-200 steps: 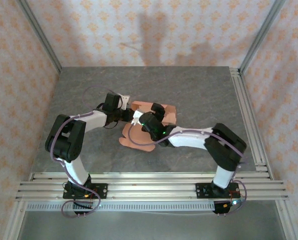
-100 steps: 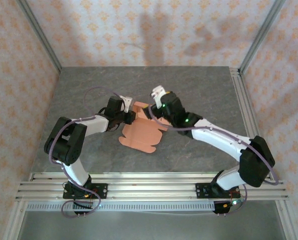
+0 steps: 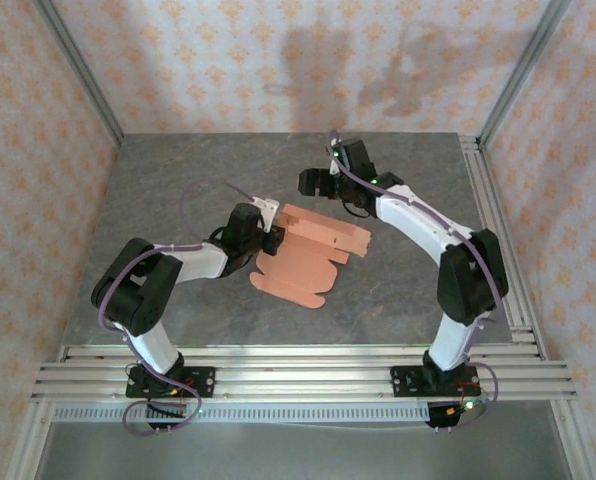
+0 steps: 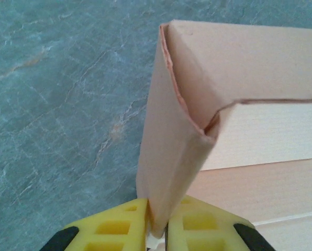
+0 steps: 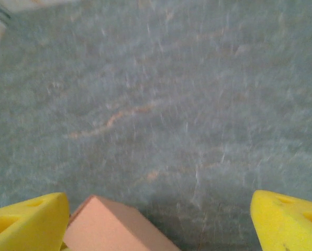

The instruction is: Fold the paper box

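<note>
Hold the box [image 3: 313, 245] left wall upright in the pinching left gripper [image 4: 157, 227]; bring the wide-spread right gripper [image 3: 311, 183] squarely onto the far wall.

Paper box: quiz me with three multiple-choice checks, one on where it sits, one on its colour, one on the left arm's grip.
1. Where is the paper box on the table?
A. Near the middle.
B. In the far right corner.
C. On the near rails.

2. What colour is it?
A. Blue.
B. Salmon-orange.
C. White.

3. What are the left jaws doing?
A. Standing wide open.
B. Shut on the box's upright wall.
C. Shut on nothing.

Answers:
1 A, the top view shows it lying mid-table.
2 B, the card reads salmon-orange.
3 B, the left wrist view shows the wall pinched between the jaws.
</note>
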Available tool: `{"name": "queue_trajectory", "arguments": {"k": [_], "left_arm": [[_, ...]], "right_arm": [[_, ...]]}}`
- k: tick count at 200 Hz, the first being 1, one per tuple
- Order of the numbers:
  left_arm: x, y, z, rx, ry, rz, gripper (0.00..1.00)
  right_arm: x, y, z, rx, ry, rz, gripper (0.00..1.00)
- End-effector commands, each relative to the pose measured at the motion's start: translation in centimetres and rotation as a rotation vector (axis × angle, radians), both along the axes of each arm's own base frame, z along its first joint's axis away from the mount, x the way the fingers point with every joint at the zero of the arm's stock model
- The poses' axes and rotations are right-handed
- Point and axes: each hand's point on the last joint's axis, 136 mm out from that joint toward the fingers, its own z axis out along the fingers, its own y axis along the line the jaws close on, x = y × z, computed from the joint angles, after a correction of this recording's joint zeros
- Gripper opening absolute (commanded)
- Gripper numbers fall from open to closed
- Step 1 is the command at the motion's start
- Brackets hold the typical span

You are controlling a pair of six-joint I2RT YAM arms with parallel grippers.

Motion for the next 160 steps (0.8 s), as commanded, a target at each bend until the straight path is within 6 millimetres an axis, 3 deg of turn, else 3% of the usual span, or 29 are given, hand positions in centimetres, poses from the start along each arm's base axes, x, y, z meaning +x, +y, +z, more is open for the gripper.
{"name": "queue_trajectory", "arguments": {"k": [1,73,160], "left_arm": [[0.3,-0.2,0.4,0.014,-0.059,0.017,0.16],[0.4,-0.5,-1.0,0.004,-0.025,0.029,0.17],[0.4,-0.8,-2.2,-0.013,0.012,0.035,0.21]], "right_arm": [[-1.5,2.1,-0.3,0.076,0.064,0.091,0.88],[-2.0,2.8,-5.6,0.077,0.120,0.165,0.76],[-3.5,2.7,-9.4,0.053,0.197,0.210,0.70]]}}
